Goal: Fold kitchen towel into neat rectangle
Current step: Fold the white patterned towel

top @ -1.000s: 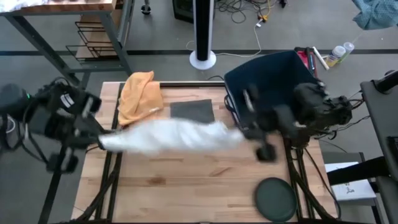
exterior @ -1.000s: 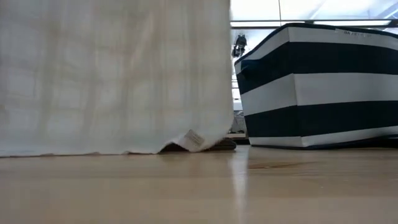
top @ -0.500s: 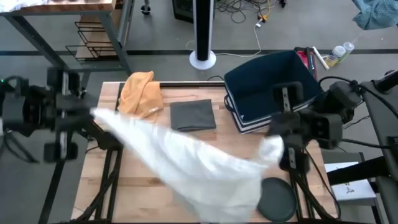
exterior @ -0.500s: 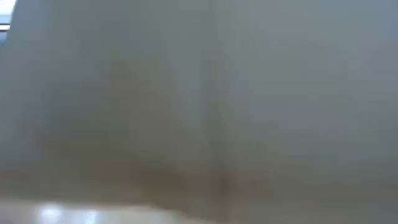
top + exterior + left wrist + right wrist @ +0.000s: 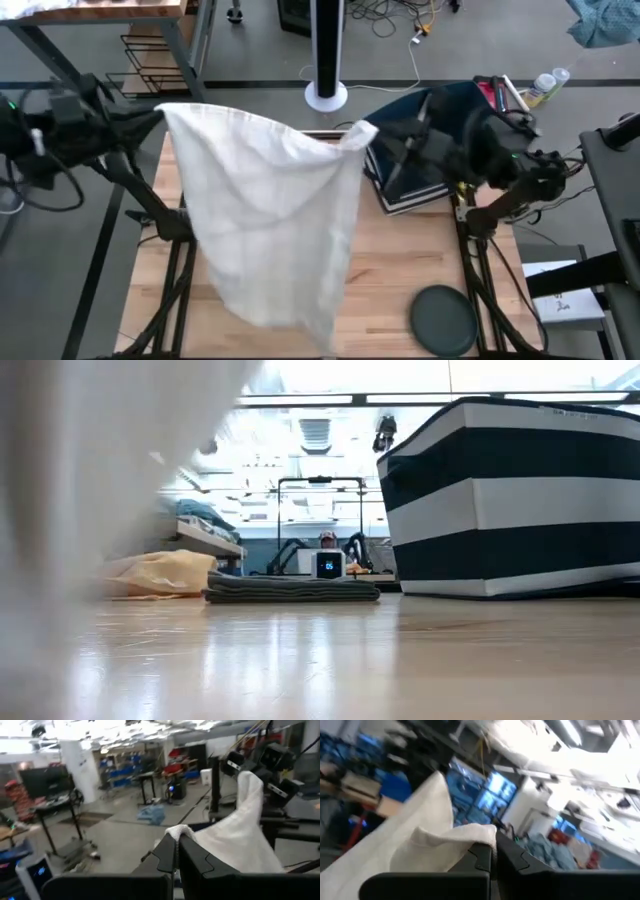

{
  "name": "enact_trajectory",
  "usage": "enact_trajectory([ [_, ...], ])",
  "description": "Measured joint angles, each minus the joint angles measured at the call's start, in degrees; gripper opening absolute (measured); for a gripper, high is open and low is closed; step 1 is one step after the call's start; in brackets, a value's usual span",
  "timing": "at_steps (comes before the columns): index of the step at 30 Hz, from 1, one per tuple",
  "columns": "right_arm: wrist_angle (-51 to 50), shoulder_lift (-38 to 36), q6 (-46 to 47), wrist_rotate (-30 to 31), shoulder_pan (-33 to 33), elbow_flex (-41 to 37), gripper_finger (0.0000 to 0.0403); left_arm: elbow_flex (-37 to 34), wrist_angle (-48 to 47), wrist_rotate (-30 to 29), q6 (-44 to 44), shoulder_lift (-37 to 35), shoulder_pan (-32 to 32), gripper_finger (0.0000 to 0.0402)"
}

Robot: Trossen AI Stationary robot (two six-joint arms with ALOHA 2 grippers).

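Striped bin (image 5: 510, 500), folded grey cloth (image 5: 292, 589) behind towel (image 5: 265, 215)

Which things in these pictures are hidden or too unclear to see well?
- High view: the white towel covers part of the table, including the folded grey cloth.
- Low view: the towel is a blurred shape filling one side.
- Low view: neither end effector shows.

high: straight down | low: table-level | wrists: forward | shared: towel (image 5: 265, 215)
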Motion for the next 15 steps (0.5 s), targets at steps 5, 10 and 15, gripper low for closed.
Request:
enact_trajectory([
  [5,-1.6,0.0,3.3,0.1,-5.4,-2.2,0.0,-5.8,-12.2,-0.5,-16.4,-3.9,0.0,0.0001],
  [10,-2.1,0.0,6.2,-0.1,-7.3,-4.3,0.0,-9.5,-12.3,0.2,-19.4,-6.5,0.0,0.0001],
  [15,-2.2,0.0,12.3,-10.0,-5.1,-5.0,0.0,-11.2,-11.1,16.7,-17.7,-5.6,0.0,0.0],
])
